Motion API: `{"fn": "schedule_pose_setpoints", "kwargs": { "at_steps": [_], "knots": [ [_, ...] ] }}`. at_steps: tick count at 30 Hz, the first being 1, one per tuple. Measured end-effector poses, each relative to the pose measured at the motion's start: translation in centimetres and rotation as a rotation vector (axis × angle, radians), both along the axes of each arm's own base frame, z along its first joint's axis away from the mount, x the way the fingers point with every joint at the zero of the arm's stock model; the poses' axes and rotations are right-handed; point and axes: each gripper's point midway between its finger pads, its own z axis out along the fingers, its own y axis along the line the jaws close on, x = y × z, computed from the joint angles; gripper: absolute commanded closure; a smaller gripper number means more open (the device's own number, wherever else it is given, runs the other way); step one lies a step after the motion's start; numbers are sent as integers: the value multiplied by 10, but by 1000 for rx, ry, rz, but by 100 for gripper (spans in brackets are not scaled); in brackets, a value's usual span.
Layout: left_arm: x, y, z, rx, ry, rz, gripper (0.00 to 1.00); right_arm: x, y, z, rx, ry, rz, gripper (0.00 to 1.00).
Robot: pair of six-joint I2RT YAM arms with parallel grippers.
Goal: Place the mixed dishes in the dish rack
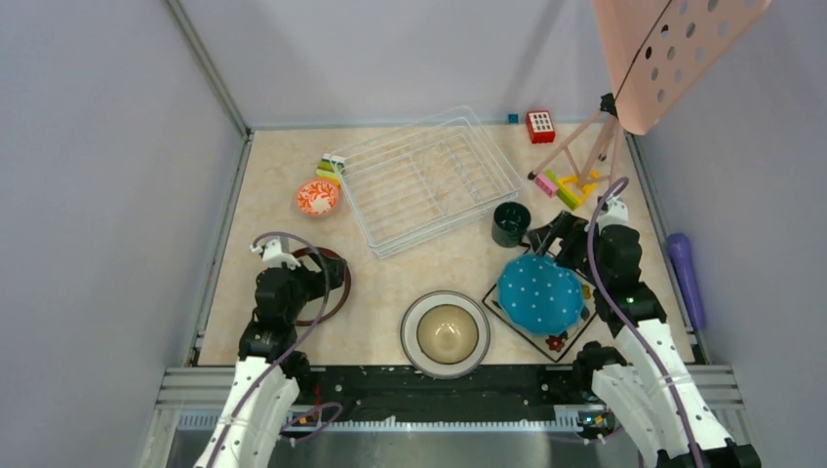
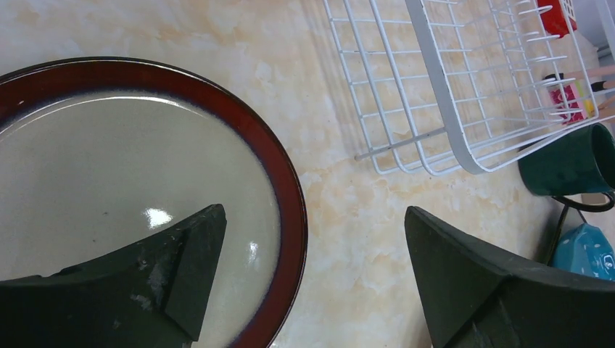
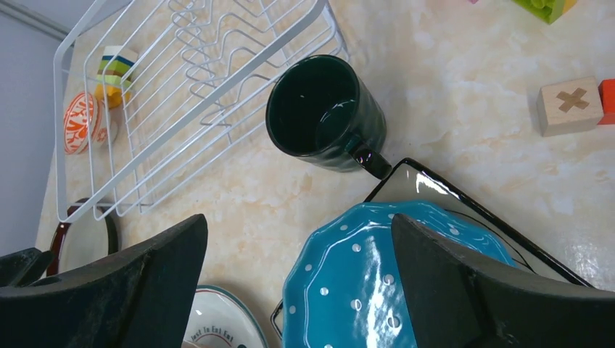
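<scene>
Nothing is yet loaded: the rack (image 1: 429, 180) is seen bare at the far side of the table (image 1: 390, 283). Seven dishes are left out. The dotted plate (image 1: 539, 292) is stacked on the black plate (image 3: 428, 188) under the right tool (image 3: 299, 221), which is spread wide and empty. The red-rimmed plate (image 2: 94, 145) is straddled at its edge by the left tool (image 2: 313, 214), likewise parted and empty. The white plate (image 1: 410, 336) holds the brown bowl (image 1: 447, 333). The mug (image 1: 510, 223) and the small bowl (image 1: 318, 197) are beside the rack.

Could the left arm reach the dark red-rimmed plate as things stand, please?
Probably yes: the left pincer hangs open over the edge of the dark red-rimmed plate, with nothing in between.
</scene>
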Motion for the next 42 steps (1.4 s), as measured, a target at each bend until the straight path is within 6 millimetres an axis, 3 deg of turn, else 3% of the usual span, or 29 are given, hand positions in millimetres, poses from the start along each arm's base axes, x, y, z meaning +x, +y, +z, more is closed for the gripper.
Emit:
{"fn": "schedule_pose_setpoints", "kwargs": {
  "at_steps": [15, 21, 28, 31, 35, 38, 42],
  "knots": [
    [0, 12, -8, -15, 48, 93, 6, -14, -15, -8, -59, 48, -54, 1],
    [-5, -31, -4, -120, 134, -84, 1, -14, -15, -8, -66, 46, -50, 1],
    [-35, -124, -1, -26, 249, -399, 2, -14, -13, -8, -62, 46, -39, 2],
    [-47, -156, 16, 38, 247, -479, 6, -15, -12, -8, -60, 47, -33, 2],
    [-55, -177, 32, 66, 237, -528, 10, -15, -10, -8, -55, 47, -21, 2],
    [-67, -186, 25, 116, 273, -562, 12, -16, -9, -8, -52, 48, -14, 2],
    [-84, -191, 6, 194, 336, -606, 24, -17, -7, -8, -48, 49, -5, 2]
  ]
}}
